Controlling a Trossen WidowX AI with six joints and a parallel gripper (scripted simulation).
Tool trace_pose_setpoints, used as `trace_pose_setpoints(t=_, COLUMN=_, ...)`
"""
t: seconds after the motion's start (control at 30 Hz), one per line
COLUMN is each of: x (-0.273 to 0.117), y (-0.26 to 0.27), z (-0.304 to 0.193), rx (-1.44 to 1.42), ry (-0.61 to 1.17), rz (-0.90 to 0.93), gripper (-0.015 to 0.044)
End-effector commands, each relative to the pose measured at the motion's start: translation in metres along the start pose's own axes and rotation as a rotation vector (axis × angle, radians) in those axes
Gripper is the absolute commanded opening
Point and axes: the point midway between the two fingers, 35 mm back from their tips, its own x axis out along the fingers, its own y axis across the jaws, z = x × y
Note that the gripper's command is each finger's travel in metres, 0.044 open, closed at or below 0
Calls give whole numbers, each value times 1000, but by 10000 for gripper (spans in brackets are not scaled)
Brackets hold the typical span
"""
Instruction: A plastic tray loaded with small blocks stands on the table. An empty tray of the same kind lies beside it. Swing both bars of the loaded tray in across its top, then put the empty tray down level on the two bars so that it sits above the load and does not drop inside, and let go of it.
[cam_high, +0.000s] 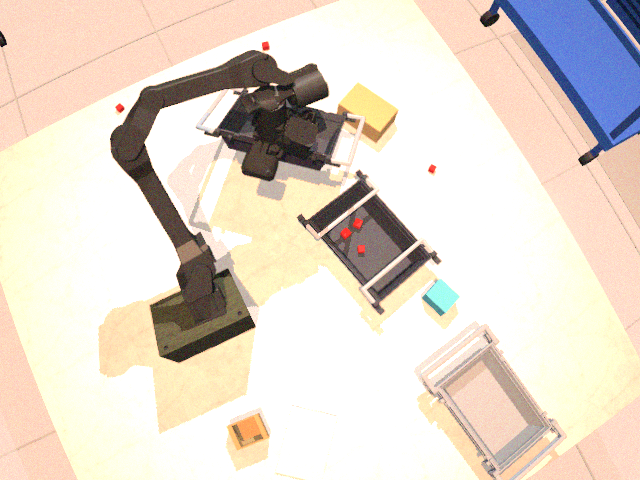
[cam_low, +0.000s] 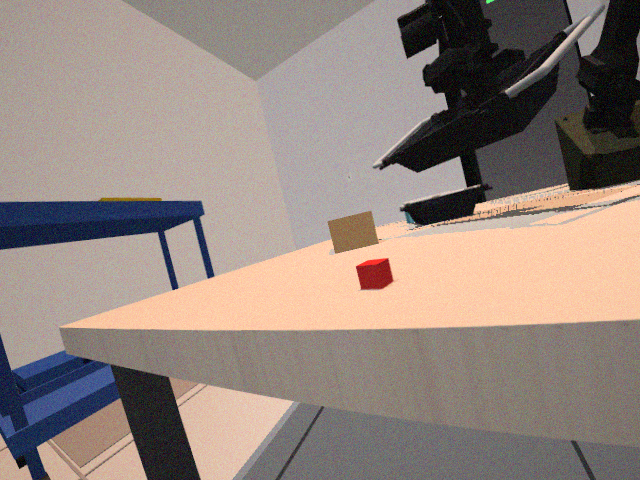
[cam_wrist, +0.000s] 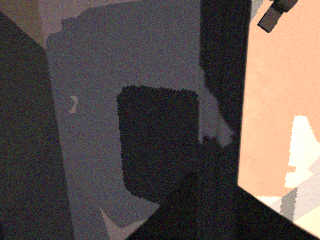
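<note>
The end effector (cam_high: 281, 149) grips the empty tray (cam_high: 330, 135) (cam_low: 485, 121) near a yellow box (cam_high: 368, 109).

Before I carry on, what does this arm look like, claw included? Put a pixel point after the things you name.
The arm (cam_high: 155, 198) is dark brown-black in the top view, with slim straight links and chunky rounded joints. Its base (cam_high: 235, 322) (cam_low: 594, 170) is a dark olive box. The claw is black; its finger shapes are hard to make out.

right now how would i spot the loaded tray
On the table, find the teal block. The loaded tray is the black one beside it. Unlike the gray tray and the lifted black one, it has both bars across its top.
</note>
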Motion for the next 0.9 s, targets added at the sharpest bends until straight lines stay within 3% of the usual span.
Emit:
trace_pose_setpoints(t=0.0, x=-5, y=1, z=18, rx=36, ry=-17, rz=13, gripper=0)
trace_pose_setpoints(t=0.87, x=-3, y=-36, z=125, rx=322, ry=-7, rz=11, gripper=0)
